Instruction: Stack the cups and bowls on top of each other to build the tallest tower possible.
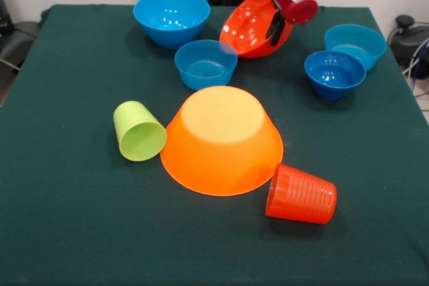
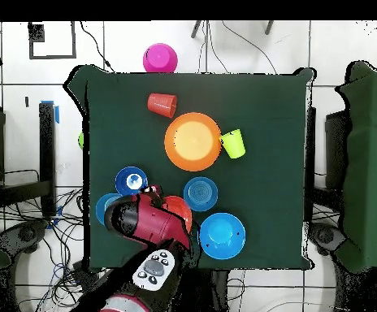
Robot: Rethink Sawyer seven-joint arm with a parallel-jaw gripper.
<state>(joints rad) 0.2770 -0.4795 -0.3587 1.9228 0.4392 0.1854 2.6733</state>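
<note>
The large light-orange bowl (image 1: 222, 140) sits upside down near the middle of the green counter (image 1: 67, 219) and serves as the reference for all positions below, as seen in the front view. No other item rests on it. The lime-green cup (image 1: 138, 131) lies on its side touching the bowl's left rim, with its open mouth facing the camera. The ribbed orange cup (image 1: 301, 194) lies on its side at the bowl's lower right rim, touching or nearly touching it. Directly behind the bowl stands 1 small blue bowl (image 1: 206, 63), upright. Behind that and to the left stands the medium blue bowl (image 1: 171, 17), also upright. To the right and behind the reference bowl stand 2 more small blue bowls, a darker one (image 1: 334, 74) and a lighter one (image 1: 355, 45), just beside each other. The tool (image 1: 276, 26) is closed on the rim of the red-orange bowl (image 1: 251, 26), which is tilted steeply with its opening facing left; whether its lower edge touches the counter cannot be determined. In the overhead view, a pink bowl (image 2: 159, 58) sits upside down off the counter's edge, beyond the orange cup.
</note>
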